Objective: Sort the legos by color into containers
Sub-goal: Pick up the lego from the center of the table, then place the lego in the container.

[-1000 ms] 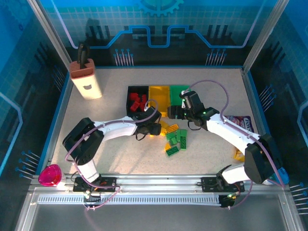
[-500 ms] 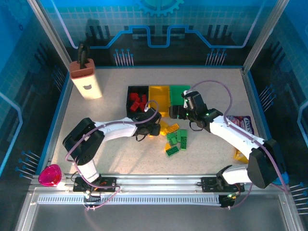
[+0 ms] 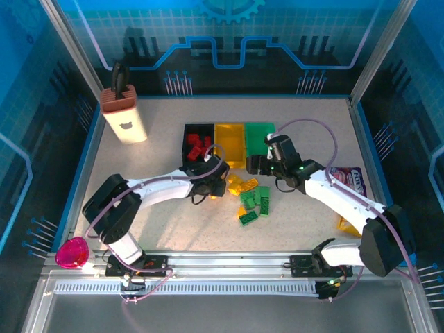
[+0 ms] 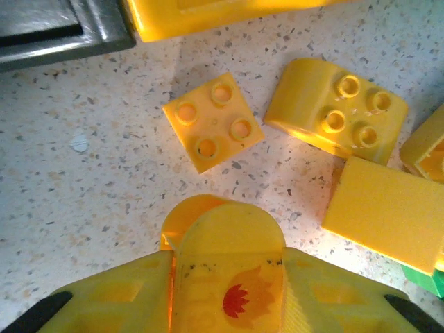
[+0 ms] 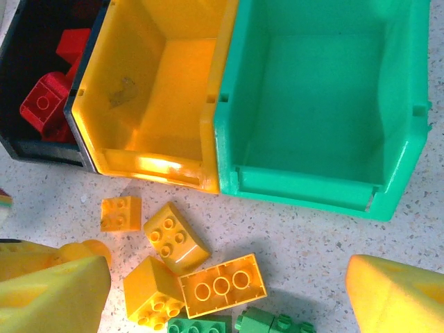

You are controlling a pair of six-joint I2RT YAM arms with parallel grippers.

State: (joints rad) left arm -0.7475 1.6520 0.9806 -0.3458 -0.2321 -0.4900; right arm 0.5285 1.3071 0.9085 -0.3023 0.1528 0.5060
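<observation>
Three bins stand touching in a row just past the middle of the worktop (image 3: 159, 215) in the top view: black bin (image 3: 196, 132), yellow bin (image 3: 229, 144), green bin (image 3: 257, 133). Red legos (image 3: 198, 147) lie in the black bin. Loose yellow legos (image 3: 241, 184) and green legos (image 3: 254, 201) lie on the worktop just in front of the yellow and green bins. The left gripper (image 3: 220, 182) hangs low beside the yellow legos, and the right gripper (image 3: 254, 165) is at the green bin's near rim. From above, neither pair of jaws can be read. A beige box (image 3: 125, 118) stands near the far left corner, and a snack packet (image 3: 347, 177) lies by the right edge.

The left wrist view shows that arm's jaws pinching a round-topped yellow piece (image 4: 229, 239) with a red and orange print. Whether the piece touches the worktop I cannot tell. Ahead of it lie a square four-stud lego (image 4: 213, 121) and a curved four-stud lego (image 4: 331, 114).

The right wrist view shows its yellow fingers (image 5: 48, 291) spread wide, one at each lower corner, above the loose yellow legos. Beyond them the bare floors of the yellow and green bins show.
</observation>
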